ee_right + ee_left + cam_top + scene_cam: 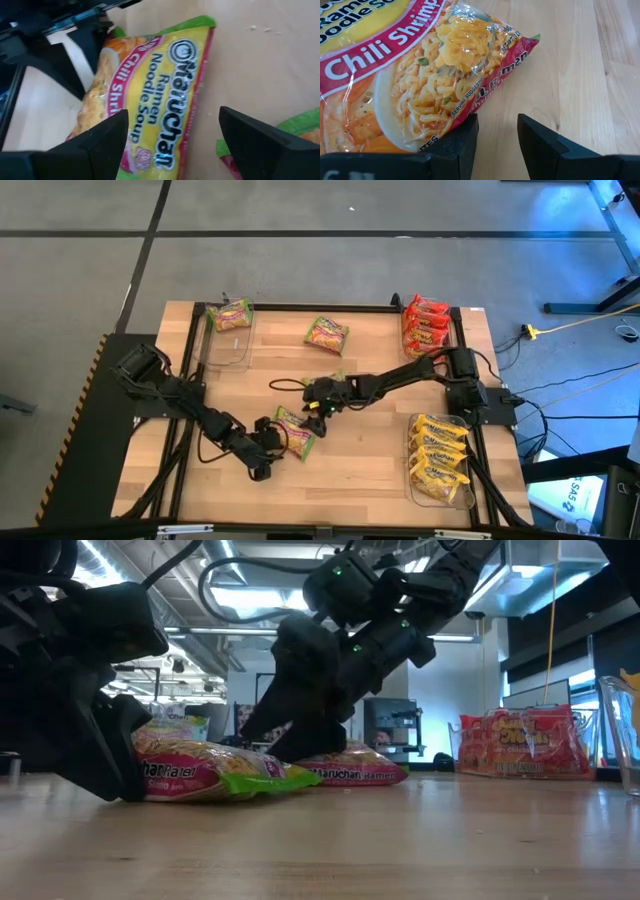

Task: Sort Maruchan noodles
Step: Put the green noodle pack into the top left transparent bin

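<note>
Two green-pink Maruchan packets (293, 430) lie flat and apart on the table's middle. My left gripper (265, 445) sits low at their left end, open by a narrow gap with nothing between its fingers (497, 145). My right gripper (318, 405) hangs over the same packet (160, 100), wide open with one finger on each side (172, 145); I cannot tell whether its tips touch. In the low view the near packet (215, 770) lies in front of the second one (355, 773). The second packet's corner (300, 132) shows beside my right gripper. My left gripper comes in low, slanting down, from the table's left. The outer side of one finger (462, 140) lies against the packet's long edge near a corner (445, 122). The packet lies flat on the table, outside the gap between the fingers.
Another green-pink packet (327, 334) lies loose toward the far edge. One more is in the clear bin at far left (230, 317). Red-orange packets fill the far right bin (425, 325) and yellow ones the near right bin (440, 462). Bare wood shows along the near edge.
</note>
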Controlling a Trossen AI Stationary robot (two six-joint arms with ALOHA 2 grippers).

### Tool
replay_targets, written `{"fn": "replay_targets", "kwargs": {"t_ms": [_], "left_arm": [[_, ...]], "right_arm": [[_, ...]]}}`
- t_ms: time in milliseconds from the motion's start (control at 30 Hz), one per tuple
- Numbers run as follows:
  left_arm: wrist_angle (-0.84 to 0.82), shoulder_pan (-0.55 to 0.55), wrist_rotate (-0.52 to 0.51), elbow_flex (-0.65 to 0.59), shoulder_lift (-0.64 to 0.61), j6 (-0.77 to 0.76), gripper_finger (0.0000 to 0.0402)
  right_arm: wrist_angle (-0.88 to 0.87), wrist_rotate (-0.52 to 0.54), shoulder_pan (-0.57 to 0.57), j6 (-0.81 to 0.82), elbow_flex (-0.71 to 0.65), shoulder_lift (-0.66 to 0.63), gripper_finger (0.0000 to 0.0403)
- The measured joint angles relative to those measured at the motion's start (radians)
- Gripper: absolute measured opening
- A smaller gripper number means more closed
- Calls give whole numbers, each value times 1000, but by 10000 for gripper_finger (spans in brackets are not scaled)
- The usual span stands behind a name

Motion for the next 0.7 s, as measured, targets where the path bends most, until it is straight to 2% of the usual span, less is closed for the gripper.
{"fn": "replay_targets", "kwargs": {"t_ms": [300,700], "left_arm": [[0,0,-2,0,0,0,135],[18,0,-2,-1,0,-5,135]], "right_arm": [[86,-83,2,17,-4,6,305],[126,-110,1,1,-4,6,305]]}}
